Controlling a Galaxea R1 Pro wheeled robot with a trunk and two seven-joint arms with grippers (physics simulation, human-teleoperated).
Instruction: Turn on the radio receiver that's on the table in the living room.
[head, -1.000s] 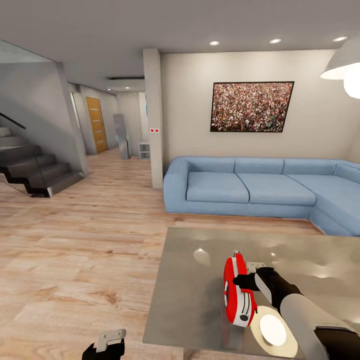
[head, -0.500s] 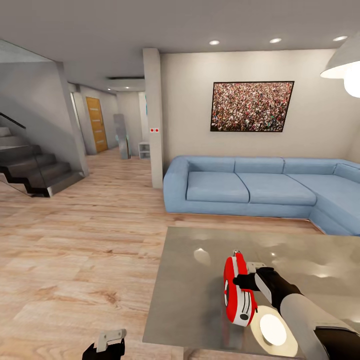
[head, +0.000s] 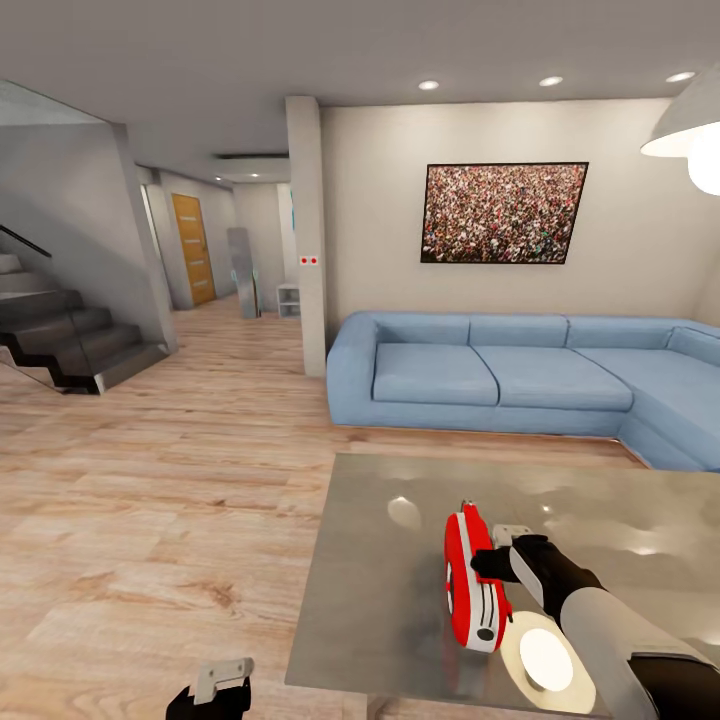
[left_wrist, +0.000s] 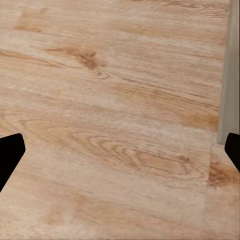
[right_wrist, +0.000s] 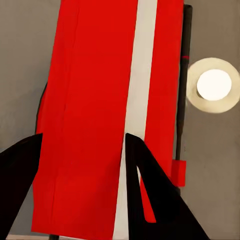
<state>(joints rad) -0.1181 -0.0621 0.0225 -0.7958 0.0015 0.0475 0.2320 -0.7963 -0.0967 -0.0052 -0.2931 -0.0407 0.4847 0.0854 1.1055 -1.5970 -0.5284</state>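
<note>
- One radio receiver (head: 472, 580) standing on edge on the surface (head: 390, 600), near its front edge, leaning slightly; red body with a white slotted band facing the head camera.
- One right end effector (head: 484, 562) reaching in from the right and touching the radio's upper right side; in the right wrist view, two dark fingers (right_wrist: 150, 190) showing over the red and white body (right_wrist: 90, 125), one at each side of a red panel; cannot tell whether pressing on it or merely spread against it.
- One left end effector (head: 222, 682) hanging low over the wood floor (head: 150, 500), well apart from the surface's left edge; in the left wrist view, two dark fingertips (left_wrist: 10, 155) sitting far apart at opposite margins with nothing between them but floor planks (left_wrist: 110, 125), so standing wide.
- One grey glossy surface carrying one item only, the radio; one round bright lamp reflection (head: 545, 660) lying just beside the radio's base.
- One blue sectional sofa (head: 520, 385) sitting beyond the surface, against the beige wall.
- One framed crowd picture (head: 503, 213) hanging above the sofa.
- One white pendant lamp (head: 690, 135) hanging at upper right.
- Three recessed ceiling lights (head: 549, 82) glowing.
- One dark staircase (head: 60, 335) rising at far left; one orange door (head: 192, 248) standing down the hallway.
</note>
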